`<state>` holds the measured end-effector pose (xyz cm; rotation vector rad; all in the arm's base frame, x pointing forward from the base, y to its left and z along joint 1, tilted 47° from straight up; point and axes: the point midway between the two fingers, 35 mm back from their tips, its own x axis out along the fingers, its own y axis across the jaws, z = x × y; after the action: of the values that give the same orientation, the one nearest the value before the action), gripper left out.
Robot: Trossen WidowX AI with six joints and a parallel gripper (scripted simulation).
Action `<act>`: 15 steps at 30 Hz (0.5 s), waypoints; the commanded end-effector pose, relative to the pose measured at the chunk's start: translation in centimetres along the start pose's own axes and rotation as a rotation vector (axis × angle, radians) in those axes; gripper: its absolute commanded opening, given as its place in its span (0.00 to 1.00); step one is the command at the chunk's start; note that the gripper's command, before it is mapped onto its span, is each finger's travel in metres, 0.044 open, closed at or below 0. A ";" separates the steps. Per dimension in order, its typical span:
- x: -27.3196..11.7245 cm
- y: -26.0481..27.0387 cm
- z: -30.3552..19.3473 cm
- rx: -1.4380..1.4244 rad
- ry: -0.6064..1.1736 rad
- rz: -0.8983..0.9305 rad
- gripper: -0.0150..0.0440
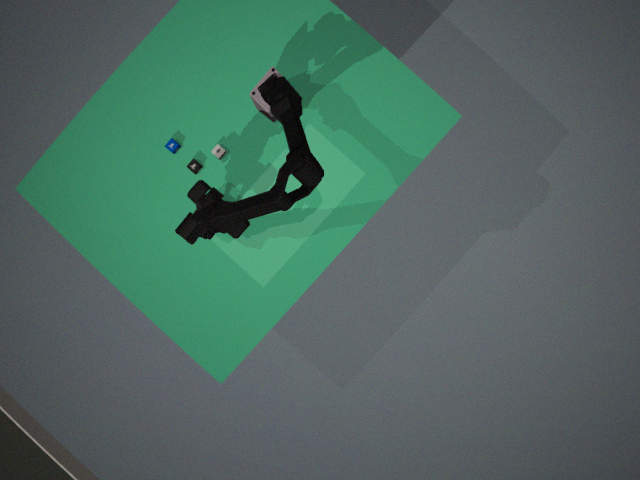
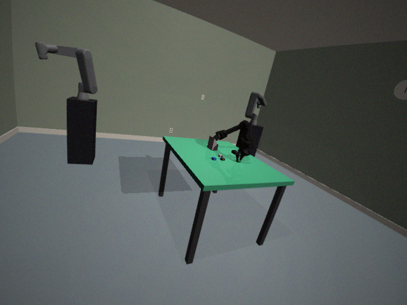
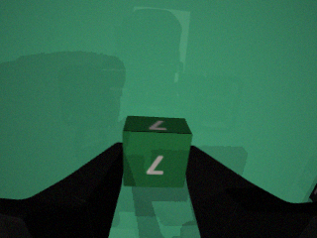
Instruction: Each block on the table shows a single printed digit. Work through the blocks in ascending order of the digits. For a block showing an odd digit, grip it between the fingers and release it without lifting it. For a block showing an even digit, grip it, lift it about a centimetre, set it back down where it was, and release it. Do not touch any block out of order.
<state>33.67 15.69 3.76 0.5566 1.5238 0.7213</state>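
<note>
A green worktop (image 1: pixel 129 258) (image 2: pixel 229 177) (image 3: pixel 267 99) is carrying the blocks and a black arm (image 1: pixel 248 204) (image 2: pixel 245 134). Behind it, a grey robot (image 2: pixel 251 105) is standing on a dark stand, while another grey robot (image 2: pixel 86 70) is rising from a black pedestal (image 2: pixel 80 131) well apart from the worktop. The black arm is reaching out from beside a pale plate (image 1: pixel 258 95) (image 2: pixel 212 143) and bending downward at its far end. There, the end effector (image 2: pixel 238 161) (image 3: pixel 155 151) is closing on a green block (image 3: pixel 157 161), its two fingers touching opposite sides and clamping it. The green block is showing a white 7, appearing upside down in the wrist view; from above, the arm is hiding it. Near the end effector, a blue block (image 1: pixel 172 145) (image 2: pixel 213 158), a black block (image 1: pixel 194 165) (image 2: pixel 222 159) and a white block (image 1: pixel 218 150) (image 2: pixel 220 155) are sitting apart from one another, their digits appearing too small for reading.
</note>
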 end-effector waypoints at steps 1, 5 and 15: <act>0.2 -0.1 -0.1 0.008 0.004 0.004 0.59; 0.2 -0.1 -0.1 0.008 0.004 0.004 0.77; -3.2 -0.1 0.0 0.008 0.004 0.002 0.93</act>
<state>33.37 14.93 4.27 0.5631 1.5510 0.7173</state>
